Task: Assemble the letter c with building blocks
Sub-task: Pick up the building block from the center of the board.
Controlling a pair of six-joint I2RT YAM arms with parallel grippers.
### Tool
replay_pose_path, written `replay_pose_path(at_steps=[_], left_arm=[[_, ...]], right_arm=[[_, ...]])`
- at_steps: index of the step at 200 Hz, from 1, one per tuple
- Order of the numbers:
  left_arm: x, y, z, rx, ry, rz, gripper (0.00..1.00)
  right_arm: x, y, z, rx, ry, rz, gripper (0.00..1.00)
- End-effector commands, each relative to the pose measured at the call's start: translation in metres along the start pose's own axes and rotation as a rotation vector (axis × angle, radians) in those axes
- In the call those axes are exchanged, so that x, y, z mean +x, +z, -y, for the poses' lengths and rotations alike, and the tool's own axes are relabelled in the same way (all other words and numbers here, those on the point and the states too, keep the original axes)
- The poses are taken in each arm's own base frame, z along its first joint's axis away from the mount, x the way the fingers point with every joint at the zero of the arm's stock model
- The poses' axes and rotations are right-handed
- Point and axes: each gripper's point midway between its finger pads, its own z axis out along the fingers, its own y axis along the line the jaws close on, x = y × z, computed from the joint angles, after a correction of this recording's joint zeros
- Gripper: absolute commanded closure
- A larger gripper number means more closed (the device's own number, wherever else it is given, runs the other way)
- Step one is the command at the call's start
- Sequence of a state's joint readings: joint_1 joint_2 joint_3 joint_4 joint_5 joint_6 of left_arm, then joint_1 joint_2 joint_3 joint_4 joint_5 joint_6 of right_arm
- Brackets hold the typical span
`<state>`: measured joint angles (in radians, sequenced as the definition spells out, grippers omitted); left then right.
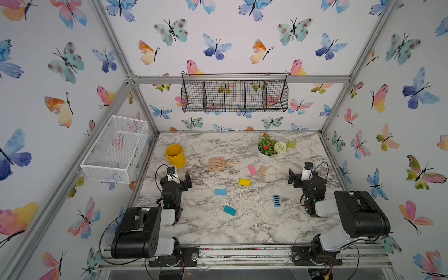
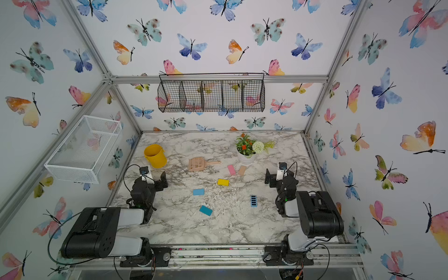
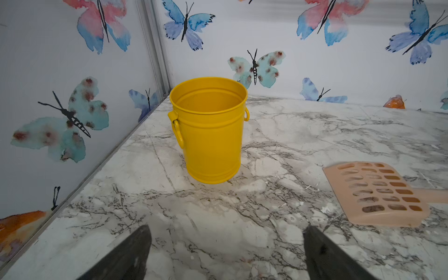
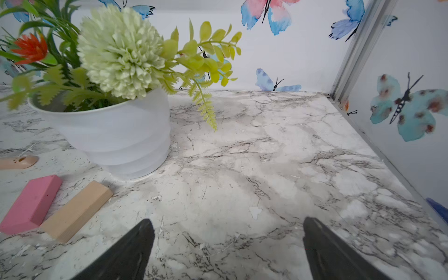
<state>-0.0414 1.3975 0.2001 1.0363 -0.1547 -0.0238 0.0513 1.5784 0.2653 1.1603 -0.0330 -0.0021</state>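
Your left gripper (image 3: 227, 229) is spread wide with nothing between its jaws. It hangs over bare bench (image 3: 218, 213) and faces the yellow bucket (image 3: 208, 131), with the peach scoop (image 3: 378, 194) lying flat nearby. Your right gripper (image 4: 228, 219) is just as wide and holds nothing, low over the bench beside the white flower pot (image 4: 116, 135).

The building blocks lie flat and scattered on the bench between your two arms. The pink block (image 1: 252, 169) and tan block (image 1: 262, 170) sit side by side just in front of the pot. The yellow block (image 1: 244, 182) is near them, toward the centre. A light blue block (image 1: 220, 192) lies over toward your left arm, and the teal block (image 1: 229, 210) is closer to the front edge. The black-slotted blue block (image 1: 276, 201) is on your right arm's side. Apart from the pink and tan pair, each lies on its own, so the letter c is not yet formed.
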Motion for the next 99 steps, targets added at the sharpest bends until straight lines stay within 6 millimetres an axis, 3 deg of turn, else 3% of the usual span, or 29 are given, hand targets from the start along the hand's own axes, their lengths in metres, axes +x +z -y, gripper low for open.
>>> replay_pose_path(at_steps=[1, 99], left_arm=[[-0.0095, 0.0030, 0.0035, 0.010, -0.001, 0.027, 0.02], [-0.0096, 0.0028, 0.0033, 0.010, 0.000, 0.028, 0.02]], right_arm=[[-0.0044, 0.0019, 0.0019, 0.006, -0.002, 0.016, 0.00], [-0.0042, 0.0027, 0.0024, 0.008, -0.002, 0.013, 0.00]])
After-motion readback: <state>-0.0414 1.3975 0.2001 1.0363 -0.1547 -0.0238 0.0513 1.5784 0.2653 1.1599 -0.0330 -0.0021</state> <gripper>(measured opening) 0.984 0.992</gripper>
